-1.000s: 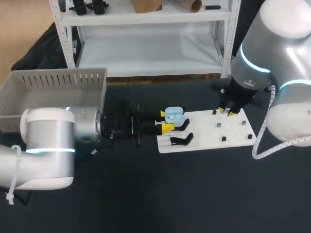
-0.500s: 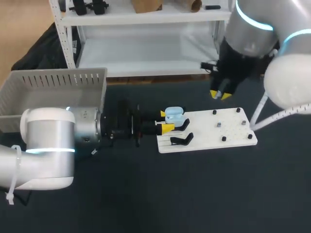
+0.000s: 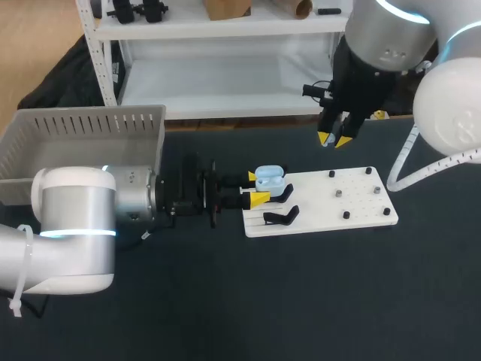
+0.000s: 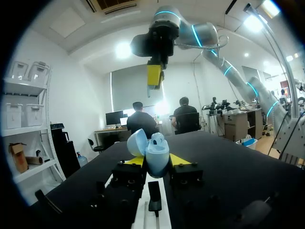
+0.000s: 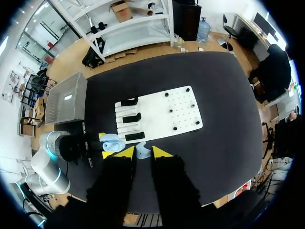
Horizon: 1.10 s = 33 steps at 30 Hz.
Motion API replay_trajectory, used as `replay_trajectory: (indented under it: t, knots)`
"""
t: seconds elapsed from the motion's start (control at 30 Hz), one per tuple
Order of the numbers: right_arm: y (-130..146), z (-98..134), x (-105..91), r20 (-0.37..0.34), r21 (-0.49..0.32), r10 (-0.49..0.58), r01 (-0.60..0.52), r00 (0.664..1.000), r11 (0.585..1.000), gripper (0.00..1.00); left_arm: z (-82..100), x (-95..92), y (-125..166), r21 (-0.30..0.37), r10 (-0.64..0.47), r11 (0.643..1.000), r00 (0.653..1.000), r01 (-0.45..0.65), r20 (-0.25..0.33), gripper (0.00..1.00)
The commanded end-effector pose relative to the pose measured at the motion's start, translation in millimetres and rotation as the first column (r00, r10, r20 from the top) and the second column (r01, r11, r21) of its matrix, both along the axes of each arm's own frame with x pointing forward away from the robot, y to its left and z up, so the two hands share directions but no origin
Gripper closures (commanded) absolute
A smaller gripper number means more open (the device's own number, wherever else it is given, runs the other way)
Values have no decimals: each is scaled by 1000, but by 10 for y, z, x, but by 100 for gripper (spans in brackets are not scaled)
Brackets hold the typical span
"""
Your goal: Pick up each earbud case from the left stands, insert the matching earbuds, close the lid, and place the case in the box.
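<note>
left gripper: clamped on both sides of the open-lidded blue earbud case, at the white board's left end | right gripper: pinching a pale-blue earbud, high above the board

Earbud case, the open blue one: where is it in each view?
Head view: earbud case at the white board's left end, between the left claw's tips.
Left wrist view: case between this claw's tips.
Right wrist view: case off the board's stand end.
Shared landmark: the white board.
</note>
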State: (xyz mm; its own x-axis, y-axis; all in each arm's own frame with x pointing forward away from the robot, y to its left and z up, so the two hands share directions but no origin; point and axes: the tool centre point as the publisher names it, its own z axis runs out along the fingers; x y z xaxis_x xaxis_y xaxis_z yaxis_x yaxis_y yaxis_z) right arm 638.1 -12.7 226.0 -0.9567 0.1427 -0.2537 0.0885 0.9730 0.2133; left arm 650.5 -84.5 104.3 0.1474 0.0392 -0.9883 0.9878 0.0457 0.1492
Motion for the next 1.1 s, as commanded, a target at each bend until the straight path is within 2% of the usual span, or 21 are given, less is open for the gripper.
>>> replay_trajectory:
  t: [0.03,0.1,0.2,0.23,0.5,0.8,1.1]
  knots:
    - [-9,2,-17,4,1,-1,1,1000,1000,100,-2,-21,-1,-1,7,1000,1000,-7,2,100]
    - [-9,2,-17,4,1,-1,1,1000,1000,100,-2,-21,-1,-1,7,1000,1000,-7,2,100]
    - [124,12,-60,44,-61,113,-111,993,992,100,-2,-21,-1,-1,7,1000,1000,-7,2,100]
    - [168,12,-83,38,-70,159,-156,987,985,100,-2,-21,-1,-1,7,1000,1000,-7,2,100]
    - [373,-12,-151,-46,-45,281,-283,959,958,100,-2,-21,-1,-1,7,1000,1000,-7,2,100]
    - [599,-109,-215,-84,-11,334,-336,939,942,100,-2,-21,-1,-1,7,1000,1000,-7,2,100]
    - [613,-121,-221,-82,2,339,-340,937,940,100,-2,-21,-1,-1,7,1000,1000,-7,2,100]
